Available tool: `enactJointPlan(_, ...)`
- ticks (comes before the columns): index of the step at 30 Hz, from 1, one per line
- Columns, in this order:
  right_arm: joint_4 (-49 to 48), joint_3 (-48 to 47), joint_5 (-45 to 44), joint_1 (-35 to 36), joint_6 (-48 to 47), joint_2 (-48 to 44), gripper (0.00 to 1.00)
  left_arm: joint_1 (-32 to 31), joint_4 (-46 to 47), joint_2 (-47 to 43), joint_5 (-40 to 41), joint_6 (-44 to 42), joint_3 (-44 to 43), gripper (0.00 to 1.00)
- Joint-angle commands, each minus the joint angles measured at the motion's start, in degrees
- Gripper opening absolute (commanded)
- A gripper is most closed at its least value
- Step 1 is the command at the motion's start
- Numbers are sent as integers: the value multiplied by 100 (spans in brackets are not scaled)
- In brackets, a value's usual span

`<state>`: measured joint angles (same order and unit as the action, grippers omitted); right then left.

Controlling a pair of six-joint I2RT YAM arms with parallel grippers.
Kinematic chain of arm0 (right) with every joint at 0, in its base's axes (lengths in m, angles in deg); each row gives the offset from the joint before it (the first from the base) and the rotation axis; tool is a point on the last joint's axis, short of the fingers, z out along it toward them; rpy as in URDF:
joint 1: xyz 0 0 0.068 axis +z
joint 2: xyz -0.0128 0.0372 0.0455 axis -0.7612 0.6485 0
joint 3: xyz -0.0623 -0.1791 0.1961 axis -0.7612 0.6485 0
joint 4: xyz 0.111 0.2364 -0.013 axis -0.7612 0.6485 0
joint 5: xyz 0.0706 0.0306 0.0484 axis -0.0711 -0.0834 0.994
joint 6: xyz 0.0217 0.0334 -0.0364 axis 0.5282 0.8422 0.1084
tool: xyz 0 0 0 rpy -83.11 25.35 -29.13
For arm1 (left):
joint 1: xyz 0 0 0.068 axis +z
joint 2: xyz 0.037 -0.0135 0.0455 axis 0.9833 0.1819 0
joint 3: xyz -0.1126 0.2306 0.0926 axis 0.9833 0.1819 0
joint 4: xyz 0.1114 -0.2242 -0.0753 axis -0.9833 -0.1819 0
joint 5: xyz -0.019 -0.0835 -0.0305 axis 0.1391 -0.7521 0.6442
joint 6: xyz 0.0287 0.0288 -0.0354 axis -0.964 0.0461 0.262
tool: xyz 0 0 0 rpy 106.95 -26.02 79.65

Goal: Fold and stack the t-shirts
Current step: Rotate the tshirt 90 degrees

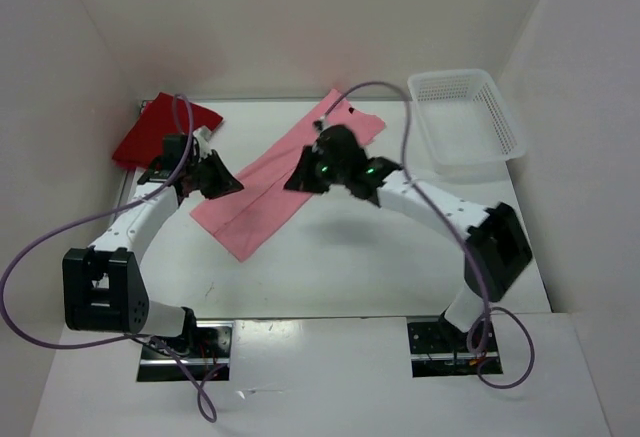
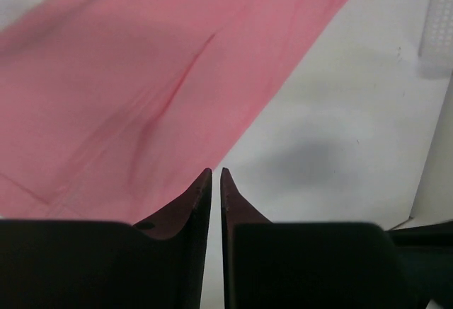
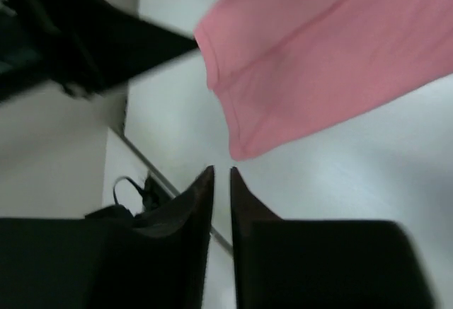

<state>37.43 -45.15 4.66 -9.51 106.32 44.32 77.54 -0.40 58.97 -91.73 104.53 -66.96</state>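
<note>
A pink t-shirt (image 1: 262, 185), folded into a long strip, lies diagonally across the table's middle. It also shows in the left wrist view (image 2: 141, 76) and the right wrist view (image 3: 318, 61). A dark red t-shirt (image 1: 160, 129) lies folded at the back left. No third shirt is in view. My left gripper (image 1: 230, 186) (image 2: 216, 171) hovers at the strip's left edge, shut and empty. My right gripper (image 1: 294, 182) (image 3: 221, 170) hovers over the strip's right edge, near its middle, shut and empty.
A white mesh basket (image 1: 465, 117) stands at the back right, empty. White walls enclose the table on the left, back and right. The left arm (image 3: 92, 40) shows as a dark blur in the right wrist view.
</note>
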Motion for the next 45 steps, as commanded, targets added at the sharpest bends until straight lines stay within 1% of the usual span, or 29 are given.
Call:
enactJointPlan(1,-939,608,-161,835,866,886,23,259,-52,12,119,-423,46,15)
enactJointPlan(2,-1315,661,-161,916,989,983,32,372,-123,12,119,-424,46,15)
enactJointPlan(3,-1527,801,-335,977,1104,1106,37,426,-123,12,119,-485,46,15)
enactJointPlan(5,-1679,750,-486,1040,1377,1282,45,487,-176,12,172,-485,46,22)
enactJointPlan(6,-1679,749,-556,1092,1377,1483,46,488,-176,12,172,-485,46,23)
enactJointPlan(10,-1881,679,-539,1145,2069,2029,49,488,-176,-40,172,-485,160,30)
enactJointPlan(15,-2003,478,-662,1374,2528,2653,50,488,-123,-40,172,-485,266,32)
enactJointPlan(16,-2004,381,-662,1374,2581,2819,48,488,-123,-40,172,-485,266,32)
enactJointPlan(17,-2004,267,-714,1374,2581,2908,43,488,-123,-40,172,-546,266,32)
enactJointPlan(18,-1752,144,-767,1374,2581,2996,36,488,-123,12,224,-547,266,32)
enactJointPlan(19,-1645,-48,-855,1374,2581,3162,25,488,-123,12,225,-547,266,32)
enactJointPlan(20,-1565,-50,-856,1374,2660,3216,17,488,-123,12,225,-547,266,32)
enactJointPlan(21,-1565,-50,-803,1304,2756,3216,3,488,-123,12,225,-547,266,32)
enactJointPlan(22,-1660,150,-690,1251,2757,3068,0,488,-123,12,225,-547,266,32)
enactJointPlan(23,-1661,300,-628,1164,2757,2928,0,488,-123,65,155,-547,318,35)
enactJointPlan(27,-1319,1266,-566,987,1977,1813,0,418,-123,65,13,-547,467,36)
enactJointPlan(30,-1003,2756,-329,628,1502,626,0,-82,-176,65,75,-495,616,38)
enactJointPlan(31,-767,3049,-328,531,1422,328,0,-327,-176,65,75,-494,678,38)
enactJointPlan(32,-686,3339,-259,417,1343,-276,0,-443,-176,65,75,-407,809,38)
enactJointPlan(33,-581,3821,-171,111,1177,-578,0,-574,-246,65,23,-319,872,39)
enactJointPlan(34,-293,4026,-170,-57,1114,-859,0,-706,-246,-4,23,-318,924,39)
enactJointPlan(35,-134,4315,-109,-233,1035,-1393,0,-908,-299,-5,23,-223,1047,41)
enactJointPlan(36,7,4431,-109,-383,1034,-1650,2,-988,-351,-75,23,-222,1118,43)
enactJointPlan(37,78,4528,-48,-541,965,-1897,8,-1050,-352,-180,23,-74,1188,44)
enactJointPlan(38,157,4607,14,-542,964,-2108,24,-1181,-404,-181,23,-11,1249,45)
enactJointPlan(39,254,4669,15,-542,964,-2406,31,-1278,-483,-268,110,50,1250,48)
enactJointPlan(41,439,4669,67,-595,1025,-2601,43,-1462,-598,-348,163,226,1328,51)
enactJointPlan(43,439,4853,312,-595,1217,-2830,47,-1805,-659,-348,294,436,1434,52)
enactJointPlan(45,387,5072,366,-595,1368,-3075,49,-2260,-607,-174,295,551,1636,52)
